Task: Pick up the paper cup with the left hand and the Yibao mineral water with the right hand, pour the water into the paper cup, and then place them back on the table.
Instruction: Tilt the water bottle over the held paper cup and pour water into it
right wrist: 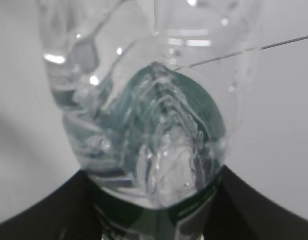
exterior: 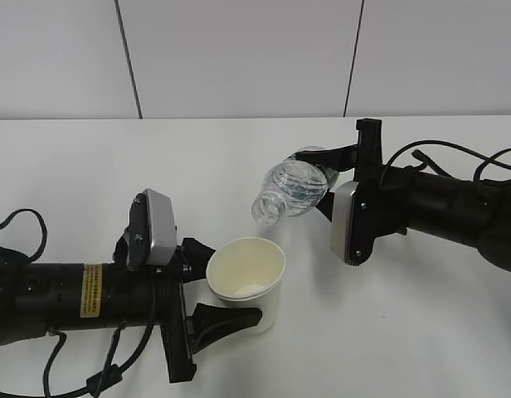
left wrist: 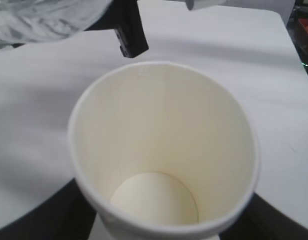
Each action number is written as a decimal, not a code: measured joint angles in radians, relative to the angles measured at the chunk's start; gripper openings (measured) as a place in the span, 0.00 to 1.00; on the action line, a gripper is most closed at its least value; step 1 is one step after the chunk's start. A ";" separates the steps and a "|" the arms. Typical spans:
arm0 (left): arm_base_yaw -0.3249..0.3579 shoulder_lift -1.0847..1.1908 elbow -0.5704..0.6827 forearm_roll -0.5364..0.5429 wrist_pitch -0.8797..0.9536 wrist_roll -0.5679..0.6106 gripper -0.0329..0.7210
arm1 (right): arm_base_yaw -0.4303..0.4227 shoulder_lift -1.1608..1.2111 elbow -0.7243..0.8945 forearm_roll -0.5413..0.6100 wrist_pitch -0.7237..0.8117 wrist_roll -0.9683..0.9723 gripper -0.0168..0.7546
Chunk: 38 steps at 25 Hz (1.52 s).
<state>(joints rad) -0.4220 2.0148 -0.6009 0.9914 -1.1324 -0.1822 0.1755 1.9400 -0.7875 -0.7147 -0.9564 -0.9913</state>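
Observation:
The cream-white paper cup [exterior: 247, 278] stands upright with my left gripper [exterior: 220, 286] shut around its lower wall, one black finger on each side. In the left wrist view I look straight down into the cup [left wrist: 164, 150], and the left gripper [left wrist: 159, 222] flanks its base; no water shows on its bottom. The Yibao mineral water [exterior: 295, 189] is tilted, its open neck pointing down-left just above and behind the cup's rim. My right gripper [exterior: 319, 178] is shut on its green-labelled body. In the right wrist view, water fills part of the bottle [right wrist: 149, 125] held between the right gripper [right wrist: 154, 212] fingers. No stream shows.
The white table [exterior: 239, 149] runs back to a grey panelled wall. Black cables trail from both arms at the left and right edges. In the left wrist view the bottle [left wrist: 44, 20] and a black finger [left wrist: 130, 30] of the other gripper hang above the cup's far rim.

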 joint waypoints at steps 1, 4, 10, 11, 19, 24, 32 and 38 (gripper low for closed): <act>0.000 0.000 0.000 0.005 -0.004 0.000 0.67 | 0.000 0.000 0.000 0.000 0.000 -0.004 0.49; 0.000 0.000 0.000 0.016 -0.005 0.000 0.67 | 0.000 0.000 0.000 0.000 0.000 -0.015 0.49; 0.000 0.000 0.000 0.023 -0.005 0.000 0.67 | 0.000 0.000 0.000 0.000 0.000 -0.073 0.49; 0.000 0.000 0.000 0.023 -0.005 0.000 0.67 | 0.000 0.000 0.000 0.000 0.000 -0.081 0.49; 0.000 0.000 0.000 0.022 -0.005 0.000 0.67 | 0.000 0.000 0.000 0.000 0.000 -0.166 0.49; 0.000 0.000 0.000 0.022 -0.006 0.000 0.67 | 0.000 0.000 0.000 0.000 0.000 -0.188 0.49; 0.000 0.000 0.000 0.022 -0.006 0.000 0.67 | 0.000 0.000 0.000 0.000 0.000 -0.254 0.49; 0.000 0.000 0.000 0.022 -0.006 0.000 0.67 | 0.000 0.000 0.000 0.000 -0.002 -0.298 0.49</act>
<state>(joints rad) -0.4220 2.0148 -0.6009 1.0139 -1.1380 -0.1822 0.1755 1.9400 -0.7875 -0.7147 -0.9589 -1.2890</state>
